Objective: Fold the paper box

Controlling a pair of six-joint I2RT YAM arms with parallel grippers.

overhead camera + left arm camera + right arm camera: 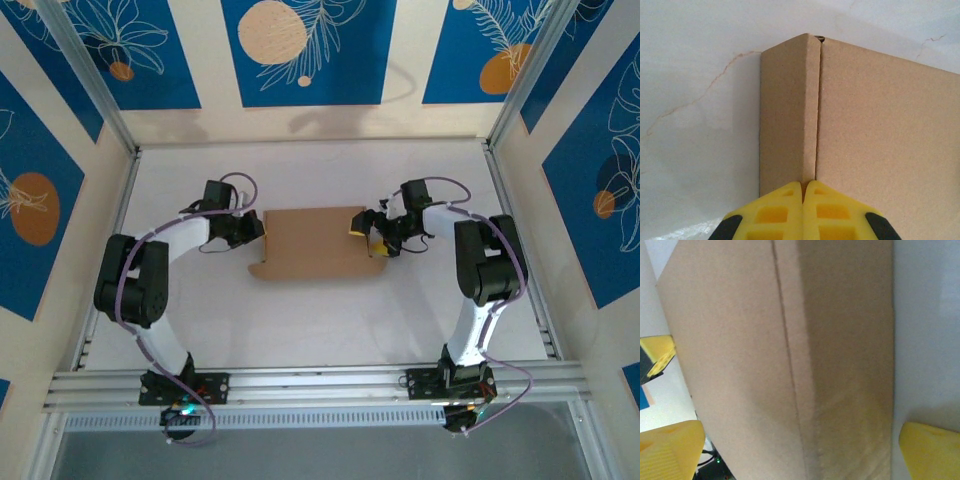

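**Evidently Half-Folded, Tabs Left to Tuck**

Near corners of the paper box (315, 243) showed small tabs (258, 270) sticking out, seemingly untucked. It lay at the middle of the table (320, 330). The left gripper (803, 186) was pinched fully shut at the left-end flap (787, 115) seam. The right gripper (372, 235) gaped wide astride the right end, clasping nothing.

Seen from above: left arm (175, 240) raised from its base, elbow swung outward, forearm reaching inward, left gripper (248, 228) held low and pointing right. Mirrored on the other side by right arm (487, 260), elbow out, right gripper (372, 235) pointing left. From the left wrist, yellow fingers (782, 212) pressed together tip to tip. From the right wrist, yellow fingers (927, 452) spread wide apart.
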